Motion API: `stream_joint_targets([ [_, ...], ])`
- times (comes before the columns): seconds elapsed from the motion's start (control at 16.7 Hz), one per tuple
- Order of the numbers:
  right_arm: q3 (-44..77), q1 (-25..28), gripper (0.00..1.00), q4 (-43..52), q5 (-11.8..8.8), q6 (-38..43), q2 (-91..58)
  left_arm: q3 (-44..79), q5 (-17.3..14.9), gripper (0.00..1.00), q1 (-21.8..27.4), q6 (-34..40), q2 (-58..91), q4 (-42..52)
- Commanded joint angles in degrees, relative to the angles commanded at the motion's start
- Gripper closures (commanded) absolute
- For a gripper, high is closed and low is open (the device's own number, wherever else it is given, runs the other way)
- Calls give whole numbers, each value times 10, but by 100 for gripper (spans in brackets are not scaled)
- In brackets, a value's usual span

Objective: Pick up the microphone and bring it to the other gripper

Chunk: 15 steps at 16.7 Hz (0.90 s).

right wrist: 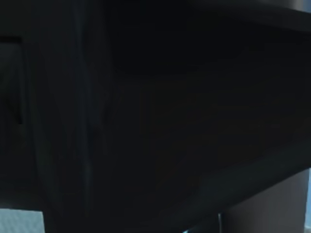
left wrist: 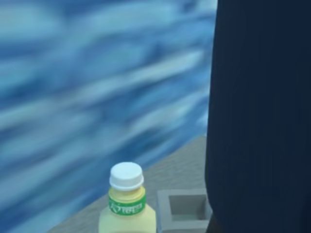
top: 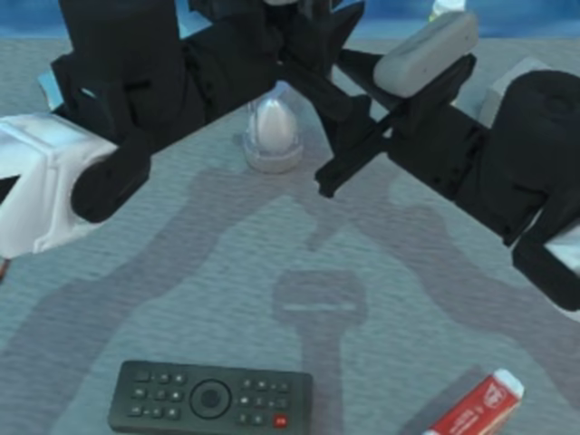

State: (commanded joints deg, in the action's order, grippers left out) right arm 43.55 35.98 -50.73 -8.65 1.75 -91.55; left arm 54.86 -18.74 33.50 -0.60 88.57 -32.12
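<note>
both arms are raised high over the far side of the tabletop [top: 181, 290], their dark bodies crowding the top of the overhead view. a pale grey rounded cylinder, which looks like the handle of the microphone [top: 426, 50], hangs in the air at the upper right of centre, lying along a black bar of the right claw [top: 349, 159]. its black head cannot be made out against the arm. i cannot tell whether the right claw is clenched on it or released. the left claw [top: 263, 41] is lost among dark arm parts at top centre, and its state cannot be told either.

on the tabletop below, a white egg-shaped thing [top: 272, 131] stands near the far middle, a black remote [top: 210, 397] lies at the near edge, and a red and white pack [top: 476, 408] lies near right. the left wrist view shows a yellowish bottle [left wrist: 127, 204] with a white cap just beside a hollow grey block [left wrist: 183, 209]. the right wrist view is dark.
</note>
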Motion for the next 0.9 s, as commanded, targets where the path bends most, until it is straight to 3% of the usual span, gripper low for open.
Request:
stream_joint_targets([
  [0.24, 0, 0, 2, 0, 0, 0, 0, 0, 0, 100, 0, 0, 0, 0],
  [0.9, -12, -3, 0, 2, -1, -1, 7, -1, -3, 100, -7, -2, -6, 2],
])
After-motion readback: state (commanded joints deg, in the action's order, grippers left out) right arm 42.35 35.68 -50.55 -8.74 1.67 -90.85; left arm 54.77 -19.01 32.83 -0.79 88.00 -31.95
